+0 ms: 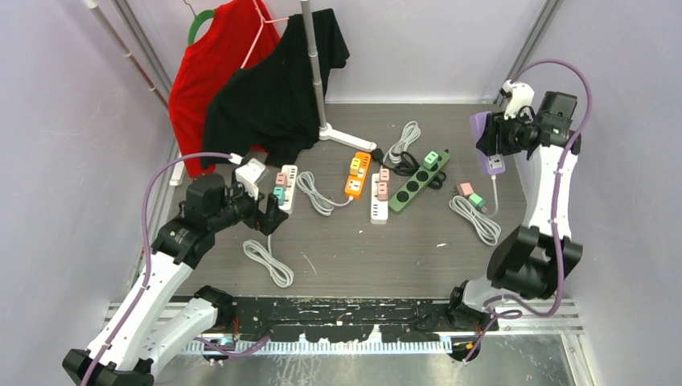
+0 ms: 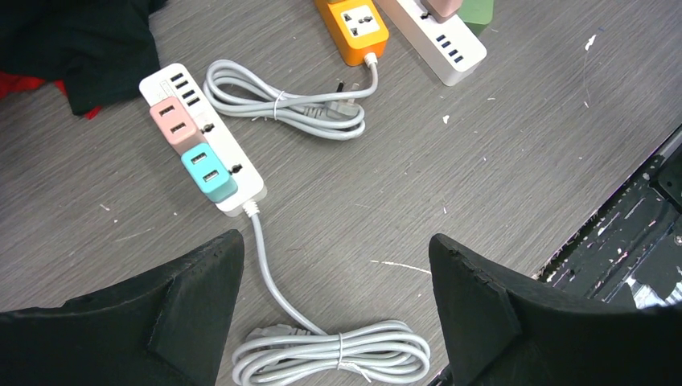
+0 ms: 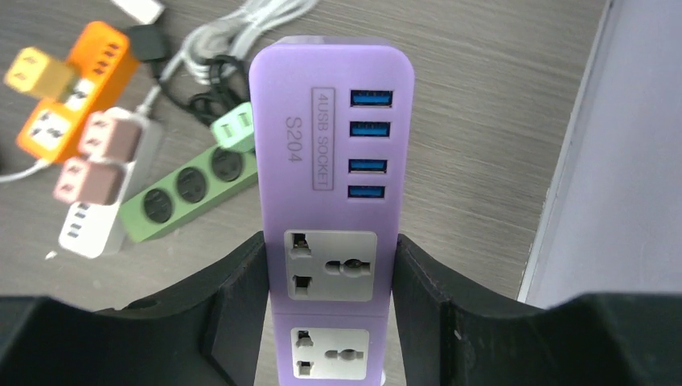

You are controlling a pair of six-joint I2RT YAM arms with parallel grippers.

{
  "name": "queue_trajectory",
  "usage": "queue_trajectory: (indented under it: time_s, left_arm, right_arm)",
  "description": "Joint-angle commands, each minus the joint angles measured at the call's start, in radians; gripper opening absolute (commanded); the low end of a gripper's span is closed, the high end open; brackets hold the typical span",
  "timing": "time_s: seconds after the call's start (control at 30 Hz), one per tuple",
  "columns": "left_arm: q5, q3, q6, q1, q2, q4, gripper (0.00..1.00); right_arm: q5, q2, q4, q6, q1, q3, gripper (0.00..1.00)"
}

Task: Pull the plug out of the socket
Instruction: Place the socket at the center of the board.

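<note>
Nearest us, the left gripper [image 2: 335, 245] hovers over the desk [image 1: 362, 257], jaws apart, near a white strip [image 2: 228, 149] carrying one pink plug [image 2: 174, 122] and one teal plug [image 2: 208, 171]. Beyond we count three more: a second white strip [image 1: 378, 209] with two pink plugs [image 1: 384, 174], an orange strip [image 3: 96, 52] with one yellow plug [image 3: 34, 71], and a green strip [image 1: 414, 183] with one mint plug [image 1: 432, 160]. Two loose plugs [image 1: 465, 190] lie rightward. Farthest, the right gripper [image 3: 328, 257] has its jaws clamped on a purple strip [image 3: 330, 121].

A red shirt [image 1: 211, 76] on a green hanger [image 1: 196, 26] and a black shirt [image 1: 277, 96] on a pink hanger [image 1: 259, 32] hang from a metal stand [image 1: 316, 68] at the far left of the grey tabletop [image 1: 362, 249], their hems touching it.
</note>
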Motion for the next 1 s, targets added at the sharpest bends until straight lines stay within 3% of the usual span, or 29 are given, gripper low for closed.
queue_trajectory:
  time_s: [0.0,0.23,0.47,0.57,0.7,0.87,0.97]
  left_arm:
    - [0.025,0.001,0.003,0.005,-0.016,0.043,0.84]
    - [0.017,0.002,0.006,0.007,-0.020,0.042,0.84]
    - [0.014,-0.003,0.006,0.007,-0.024,0.043,0.84]
    - [0.024,-0.003,0.004,0.007,-0.023,0.047,0.84]
    - [0.032,-0.003,0.002,0.007,-0.019,0.048,0.85]
    - [0.030,-0.003,0.002,0.007,-0.024,0.047,0.85]
    - [0.031,-0.003,0.001,0.007,-0.025,0.047,0.85]
  right_arm:
    - [0.184,0.133,0.206,0.110,0.003,0.055,0.01]
    - [0.528,0.475,0.267,0.092,0.089,0.161,0.01]
    - [0.588,0.661,0.317,0.117,0.094,0.207,0.02]
    - [0.576,0.693,0.308,0.119,0.095,0.210,0.08]
    - [0.549,0.724,0.268,0.121,0.097,0.223,0.26]
    - [0.514,0.699,0.226,0.132,0.098,0.246,0.64]
    - [0.475,0.640,0.215,0.141,0.098,0.244,0.76]
